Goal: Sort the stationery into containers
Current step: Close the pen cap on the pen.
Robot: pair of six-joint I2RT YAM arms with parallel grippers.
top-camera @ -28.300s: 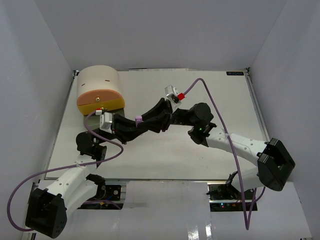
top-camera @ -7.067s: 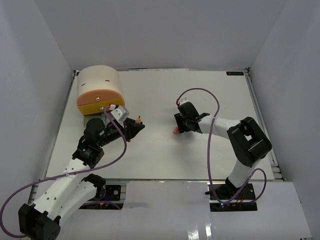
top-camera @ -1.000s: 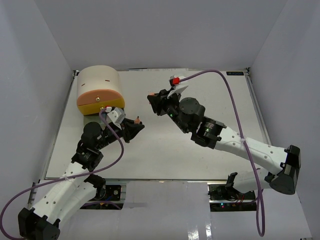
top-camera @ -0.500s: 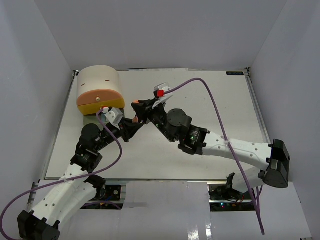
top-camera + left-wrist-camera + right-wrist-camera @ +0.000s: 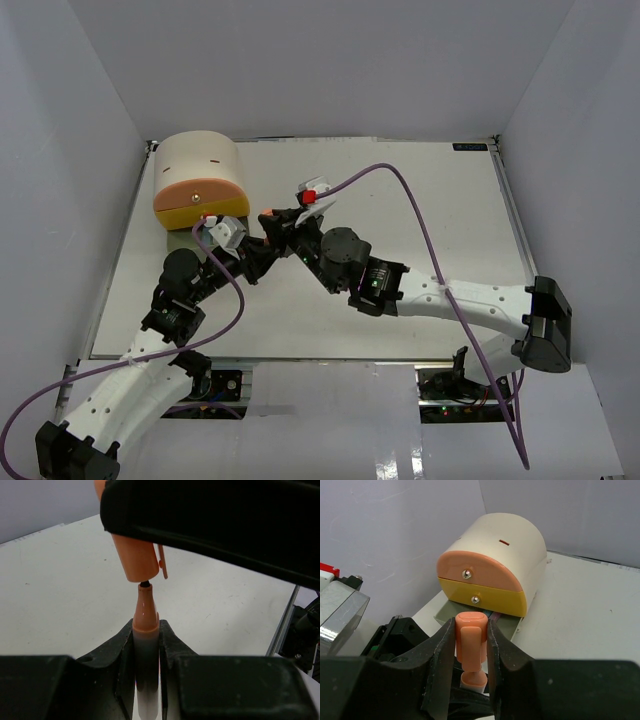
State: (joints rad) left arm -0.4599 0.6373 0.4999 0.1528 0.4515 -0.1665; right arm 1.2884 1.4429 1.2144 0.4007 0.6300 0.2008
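My left gripper (image 5: 146, 632) is shut on a marker (image 5: 145, 622) with a white barrel and an orange nib end, held upright. Directly above its tip hangs an orange cap (image 5: 136, 560), almost touching it, with my right gripper (image 5: 471, 632) shut on that cap (image 5: 471, 640). From above, the two grippers meet just right of the cabinet, the right gripper (image 5: 270, 220) over the left gripper (image 5: 256, 256). The beige cabinet (image 5: 500, 537) has a peach drawer (image 5: 475, 572) and a yellow drawer (image 5: 492, 600) closed, and the grey-green bottom drawer (image 5: 510, 626) pulled out with pens partly visible inside.
The cabinet (image 5: 198, 160) stands at the far left corner of the white table (image 5: 420, 200). White walls enclose the table on three sides. The right arm (image 5: 440, 295) stretches across the table's middle, and purple cables loop over both arms.
The right arm has brought the orange cap from the table's middle to just above the marker tip. The left gripper has turned and come down a little.
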